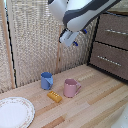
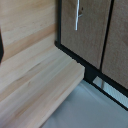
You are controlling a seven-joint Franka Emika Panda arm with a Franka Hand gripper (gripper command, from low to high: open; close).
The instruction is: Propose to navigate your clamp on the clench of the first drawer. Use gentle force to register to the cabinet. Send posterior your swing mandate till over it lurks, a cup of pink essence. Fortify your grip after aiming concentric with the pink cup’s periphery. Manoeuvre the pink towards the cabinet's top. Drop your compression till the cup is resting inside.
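Observation:
My clamp (image 1: 77,38) hangs high in the air on the white and grey arm, well above the table and short of the cabinet (image 1: 95,47). Its blue fingertips (image 1: 75,43) stand apart with nothing between them. The pink cup (image 1: 71,88) stands upright on the wooden table, below the clamp, handle towards the exterior view's right. The first drawer (image 1: 111,25) is shut, its silver clench (image 1: 116,31) running across the front. In the wrist view a drawer front with a silver bar (image 2: 77,15) shows beside the table's edge; my fingers do not show clearly there.
A blue mug (image 1: 46,80) stands just to the exterior view's left of the pink cup. A yellow block (image 1: 54,96) lies in front of them. A patterned plate (image 1: 15,112) sits at the near left. A second drawer (image 1: 107,60) lies below the first. A woven screen (image 1: 40,35) backs the table.

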